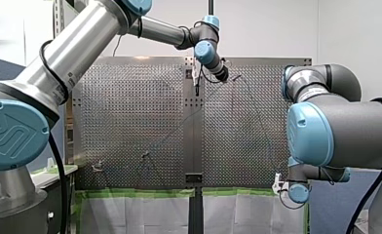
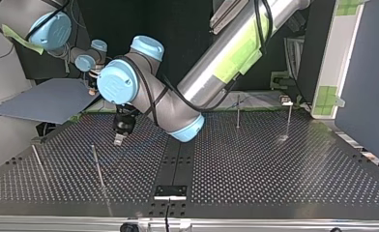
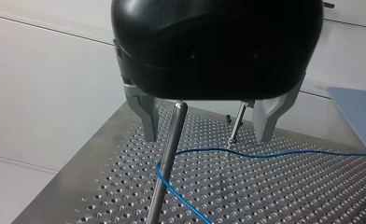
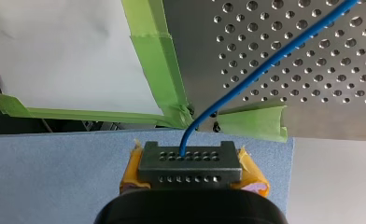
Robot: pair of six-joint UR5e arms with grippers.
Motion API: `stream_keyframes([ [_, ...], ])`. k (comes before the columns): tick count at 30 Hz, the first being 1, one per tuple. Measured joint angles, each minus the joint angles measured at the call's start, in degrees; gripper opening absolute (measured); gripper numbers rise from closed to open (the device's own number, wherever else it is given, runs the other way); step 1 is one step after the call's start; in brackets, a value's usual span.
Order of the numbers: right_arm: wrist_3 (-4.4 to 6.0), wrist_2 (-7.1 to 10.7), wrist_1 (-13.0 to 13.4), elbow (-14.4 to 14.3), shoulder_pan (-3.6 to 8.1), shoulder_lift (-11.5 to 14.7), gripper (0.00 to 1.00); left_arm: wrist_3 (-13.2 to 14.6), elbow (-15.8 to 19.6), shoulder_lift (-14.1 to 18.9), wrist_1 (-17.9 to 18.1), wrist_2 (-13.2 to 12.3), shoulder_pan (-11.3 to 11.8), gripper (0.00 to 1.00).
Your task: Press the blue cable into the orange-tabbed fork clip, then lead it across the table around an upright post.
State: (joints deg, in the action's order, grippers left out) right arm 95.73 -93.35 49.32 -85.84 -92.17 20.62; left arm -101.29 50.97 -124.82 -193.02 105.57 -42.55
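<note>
Perforated steel table (image 3: 321, 191), white walls behind. Thin blue cable (image 3: 284, 154) lies on the table. In the left wrist view it runs in across the holes, bends around a slim upright metal post (image 3: 169, 154) and leaves toward the camera. A second upright metal post (image 3: 237, 122) stands further off, just beyond the cable; I cannot tell whether they touch.

My left gripper (image 3: 207, 138), black with bare metal fingers (image 3: 146, 116), hangs above the cable. Its fingers are spread wide and grip nothing (the near post's tip shows in the gap, close to one finger; contact cannot be resolved).

In the right wrist view the cable crosses the table's corner and enters my right gripper (image 4: 190, 161), whose fingers with yellow pads (image 4: 252, 172) are closed on it. Strips of green masking tape (image 4: 158, 60) line the table edge there. A flat blue sheet (image 4: 55, 177) lies beneath the gripper.

In the top view the left gripper is over the table's left half, near the post. The right gripper is beyond the far left corner, above the blue sheet.
</note>
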Motion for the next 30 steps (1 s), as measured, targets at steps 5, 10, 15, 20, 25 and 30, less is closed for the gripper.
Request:
stream_keyframes([
  [5,0.00,0.00,0.0,0.0,0.01,0.0,0.00,0.0,0.0,0.0,0.0,-0.1,0.0,1.00],
  [10,0.00,0.04,0.0,0.0,0.01,0.0,0.00,0.1,0.0,0.0,0.0,0.0,0.0,1.00],
  [15,0.00,0.11,-0.1,0.0,0.07,0.0,0.00,0.3,0.5,0.2,-0.7,1.0,-0.3,1.00],
  [20,0.00,0.17,-0.2,0.0,0.18,0.0,0.00,0.6,3.0,2.5,0.0,3.8,-0.4,1.00],
  [25,0.00,0.38,-0.3,0.0,0.22,0.0,0.00,-1.2,6.1,5.6,2.9,4.2,0.0,1.00],
  [30,0.00,0.64,-0.3,0.0,0.24,0.0,0.00,-3.7,8.8,8.2,5.5,2.0,0.5,1.00],
])
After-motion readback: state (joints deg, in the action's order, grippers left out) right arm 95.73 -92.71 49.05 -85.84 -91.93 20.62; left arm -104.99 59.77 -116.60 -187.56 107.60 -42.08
